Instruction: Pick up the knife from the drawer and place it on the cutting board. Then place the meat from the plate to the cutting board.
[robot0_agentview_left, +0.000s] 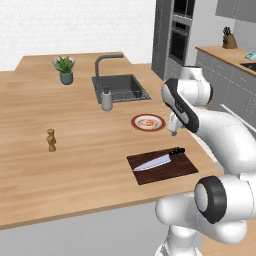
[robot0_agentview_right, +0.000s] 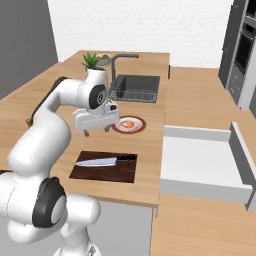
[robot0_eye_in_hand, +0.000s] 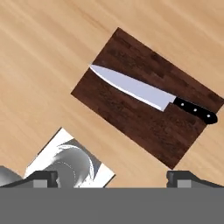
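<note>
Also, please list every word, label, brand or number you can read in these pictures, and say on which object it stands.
None: no readable text shows in any view.
The knife, cutting board, plate, soap dispenser and ovens all show plain surfaces.
The drawer is plain white inside.

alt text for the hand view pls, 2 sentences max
Seen from above, the knife lies diagonally on the dark cutting board, silver blade pointing upper left, black handle reaching the board's right edge. Light wooden counter surrounds the board, and the open hand shows two dark fingertips at the bottom, holding nothing.
</note>
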